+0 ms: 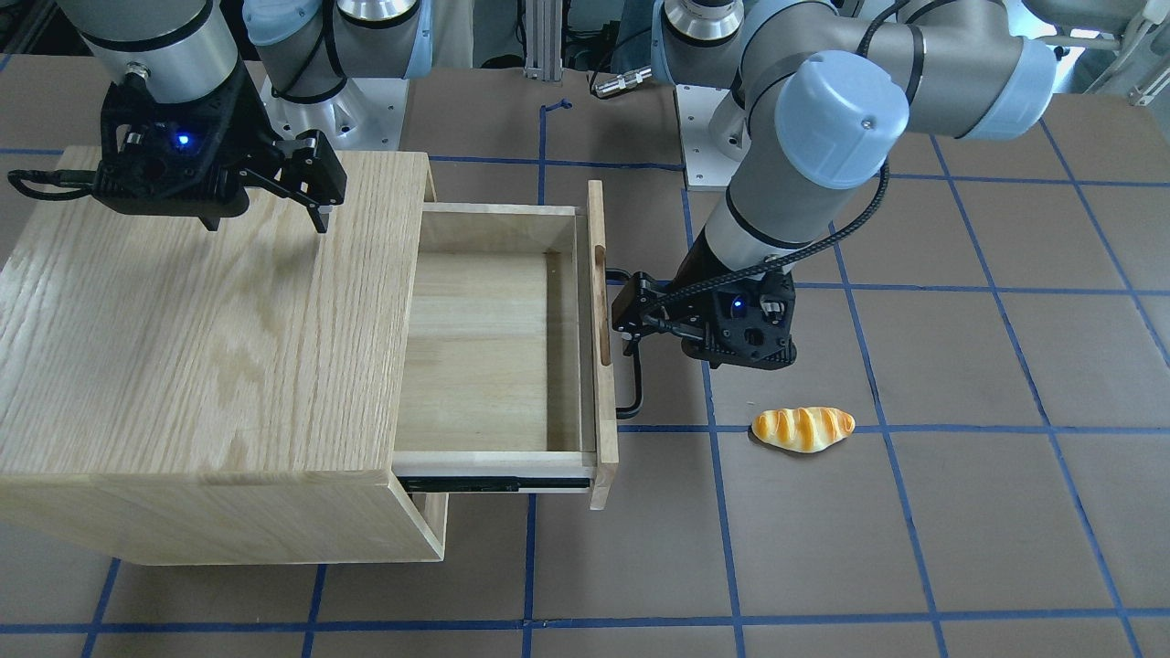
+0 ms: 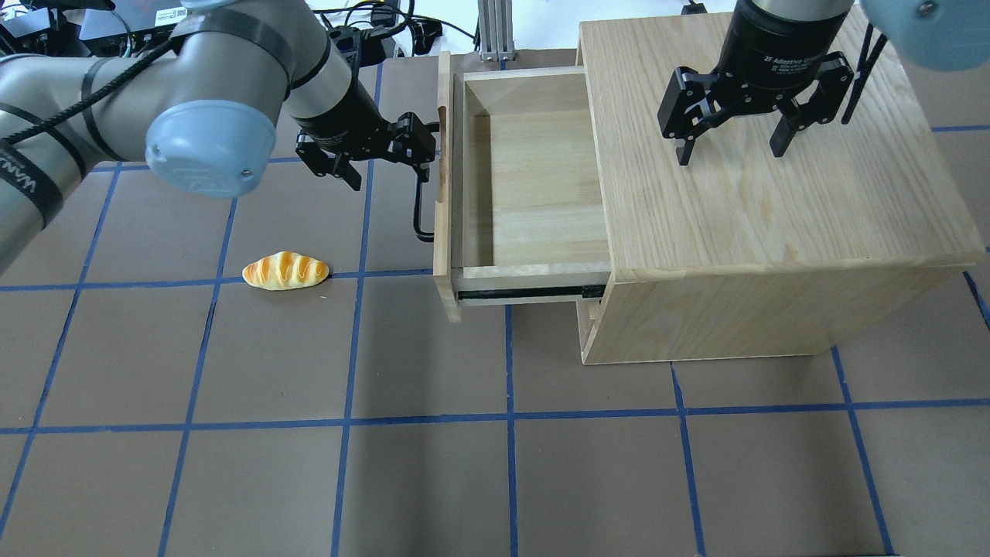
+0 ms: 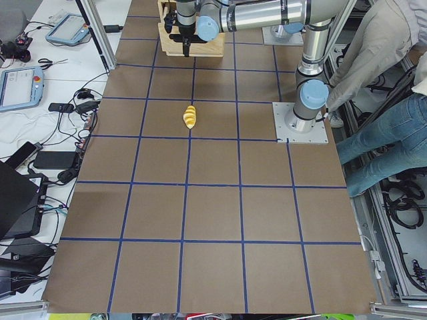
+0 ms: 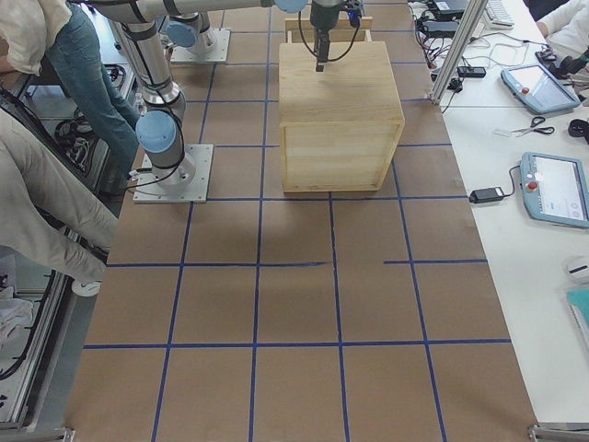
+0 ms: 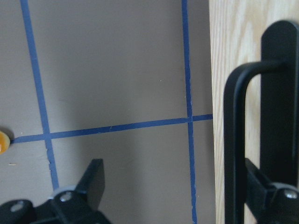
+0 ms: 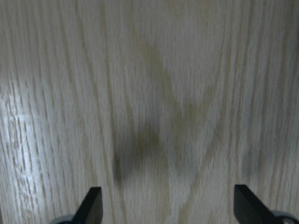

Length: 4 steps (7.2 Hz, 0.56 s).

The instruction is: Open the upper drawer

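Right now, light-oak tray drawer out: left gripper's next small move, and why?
Probably slip the open left gripper off the long black bar handle and back away: the light-oak upper drawer already stands well out, one finger hooked behind the bar.

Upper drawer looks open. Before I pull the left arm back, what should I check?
1. Upper drawer pulled out of the cabinet: ok.
2. Left gripper jaws open: ok.
3. Left gripper free of the handle: not ok, the bar sits between its fingers.
4. Right gripper out of the way: ok, open above the cabinet top.
5. Bread roll away from the likely retreat path: ok, it lies apart from drawer and gripper.
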Tool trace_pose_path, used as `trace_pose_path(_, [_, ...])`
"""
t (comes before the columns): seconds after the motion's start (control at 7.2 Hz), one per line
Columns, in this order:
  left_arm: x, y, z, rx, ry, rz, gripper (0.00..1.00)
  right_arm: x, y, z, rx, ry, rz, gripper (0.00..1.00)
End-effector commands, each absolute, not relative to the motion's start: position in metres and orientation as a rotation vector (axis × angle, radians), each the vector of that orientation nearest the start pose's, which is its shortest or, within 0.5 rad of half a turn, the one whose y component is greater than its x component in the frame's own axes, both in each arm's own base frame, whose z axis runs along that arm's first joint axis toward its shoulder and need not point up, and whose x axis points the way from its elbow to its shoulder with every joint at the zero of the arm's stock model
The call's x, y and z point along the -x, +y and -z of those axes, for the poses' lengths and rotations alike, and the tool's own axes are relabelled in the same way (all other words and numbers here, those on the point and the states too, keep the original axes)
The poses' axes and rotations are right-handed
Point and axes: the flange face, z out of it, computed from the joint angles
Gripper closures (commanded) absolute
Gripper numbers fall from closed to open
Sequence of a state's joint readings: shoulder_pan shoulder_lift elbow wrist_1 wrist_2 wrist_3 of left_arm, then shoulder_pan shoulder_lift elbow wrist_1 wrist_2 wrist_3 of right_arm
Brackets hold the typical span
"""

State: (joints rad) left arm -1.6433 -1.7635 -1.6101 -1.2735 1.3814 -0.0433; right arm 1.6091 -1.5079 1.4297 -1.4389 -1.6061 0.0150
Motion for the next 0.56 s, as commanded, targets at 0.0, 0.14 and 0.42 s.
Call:
trace_pose_path(0.0, [0.151, -0.559, -0.41, -0.049, 3.33, 0.089, 0.0, -0.149, -0.506, -0.512, 0.038, 3.177, -0.086, 0.0])
trace_pose_path(0.14, [0.135, -0.562, -0.413, -0.004, 3.329, 0.098, 0.0, -0.149, -0.506, -0.512, 0.041, 3.177, -0.086, 0.0])
trace_pose_path(0.42, [0.136, -0.545, -0.455, -0.005, 3.255, 0.041, 0.0, -0.149, -0.506, -0.512, 0.038, 3.177, -0.086, 0.0])
